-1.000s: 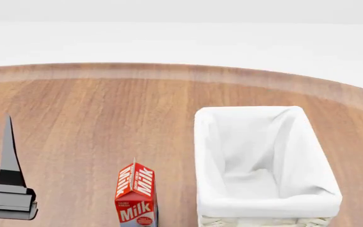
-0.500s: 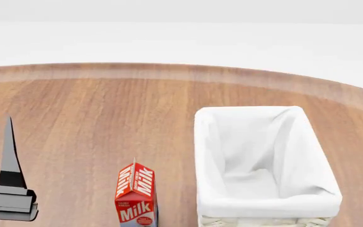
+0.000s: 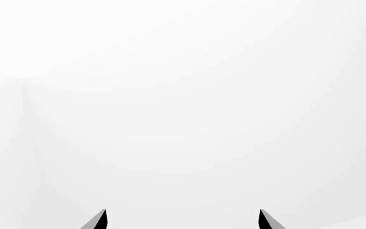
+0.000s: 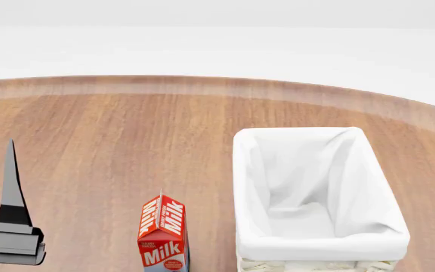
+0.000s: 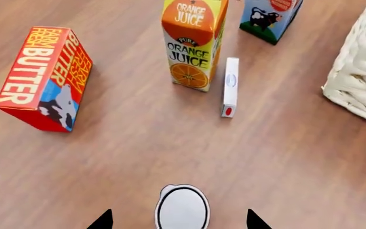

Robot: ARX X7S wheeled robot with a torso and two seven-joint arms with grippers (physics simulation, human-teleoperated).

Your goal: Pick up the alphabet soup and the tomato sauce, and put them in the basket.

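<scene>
Your left tool is spread and empty, barely moved, facing blank white. The milk carton and basket have stayed in place in the head view, and the basket holds nothing yet. Your right tool is spread around a silver-topped can. Its label is hidden, so soup or sauce is unclear.

Left pincer: black, pointed; grey base

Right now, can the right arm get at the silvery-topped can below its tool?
Probably yes. In the right wrist view the pale silvery-topped can stands upright on bare wooden table, centred between the open right tool's tips. The butter box and juice carton sit well clear.
</scene>
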